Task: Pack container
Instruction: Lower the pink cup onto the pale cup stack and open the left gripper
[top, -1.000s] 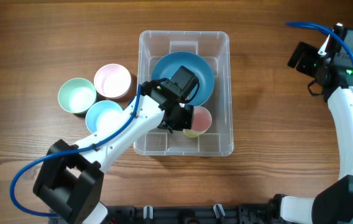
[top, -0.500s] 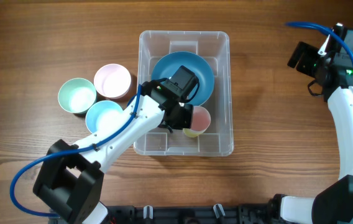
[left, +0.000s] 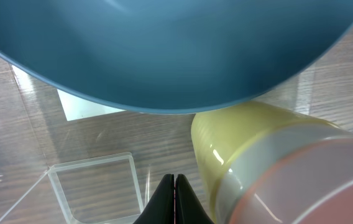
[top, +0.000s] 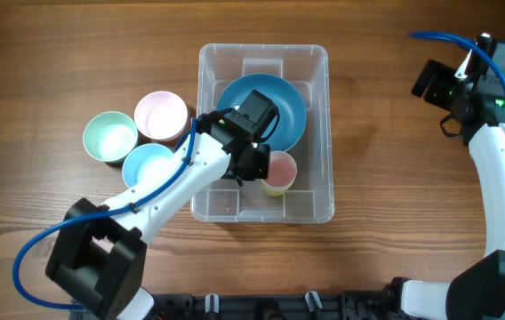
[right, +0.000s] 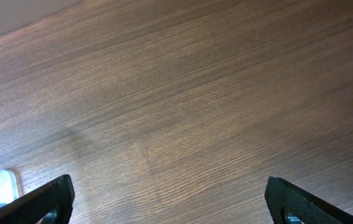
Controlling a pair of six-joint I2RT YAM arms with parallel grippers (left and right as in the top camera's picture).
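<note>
Overhead: wood-grain table (top: pixel 57 53) under clear container (top: pixel 317 116)

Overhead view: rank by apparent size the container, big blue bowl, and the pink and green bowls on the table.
1. container
2. big blue bowl
3. pink bowl and green bowl, which look about alike

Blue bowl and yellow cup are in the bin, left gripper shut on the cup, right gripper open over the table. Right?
Not quite: the left gripper is shut on nothing. The left wrist view shows its tips pressed together beside the yellow cup, not around it. Rest stands: blue bowl and cup in the container, right gripper open over the table.
</note>
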